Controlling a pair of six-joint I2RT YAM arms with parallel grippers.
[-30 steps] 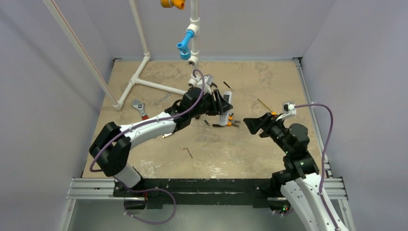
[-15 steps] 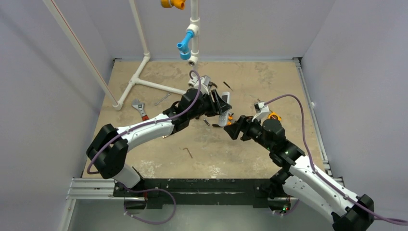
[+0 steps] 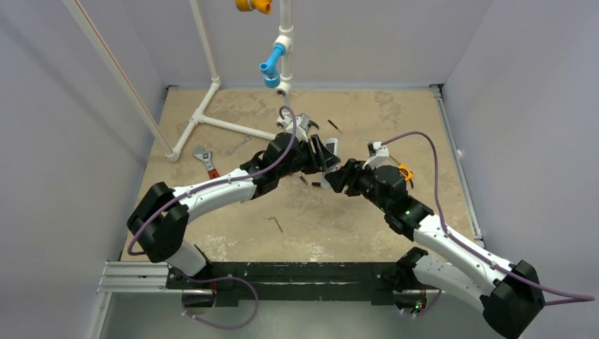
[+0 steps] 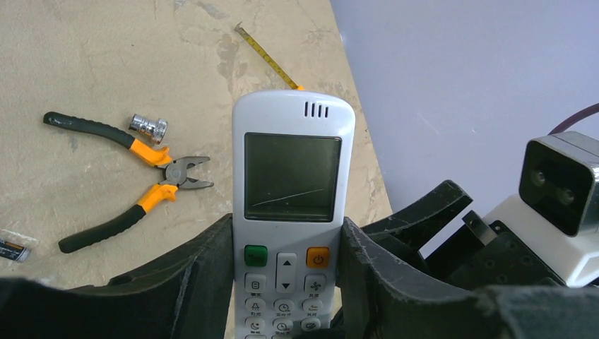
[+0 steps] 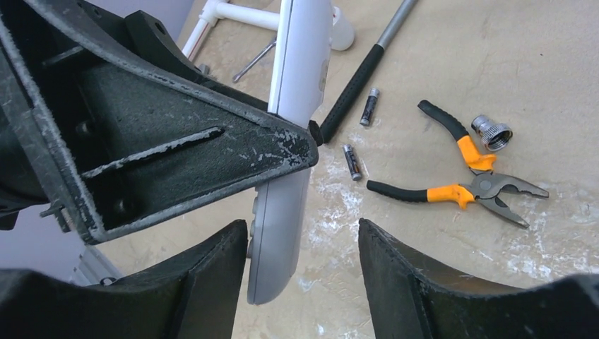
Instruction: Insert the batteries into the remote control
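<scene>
Remote control (image 4: pixel 293 212): the white handset was held clear of the table (image 3: pixel 339 226) near mid-table, clamped across its long edges by the left gripper (image 4: pixel 288 247). The left wrist view showed the display end pointing away from the wrist, with the upper button rows just between the two dark fingers (image 4: pixel 205 268), each pressed against one side of the casing.

From above, the right gripper (image 3: pixel 337 176) met the remote control (image 3: pixel 328 152) from the opposite side. In the right wrist view its jaws stood well apart around the handset's lower end (image 5: pixel 277 261), which lay close beside one finger, with a clear gap to the other. Nothing was clamped between them, and whether the near finger touched the casing could not be told.

The batteries (image 5: pixel 352 161) lay loose on the table, close to each other and beside the dark grip of a long black-handled tool (image 5: pixel 353 92).

Just past them lay orange-and-black pliers (image 5: pixel 466 176), with a silver fitting (image 5: pixel 492 132) beside their handles.

A yellow tape measure (image 4: pixel 268 56) lay farther off.

A hex key (image 3: pixel 277 224) lay nearer the arm bases, and a wrench (image 3: pixel 205 159) at the table's left.
</scene>
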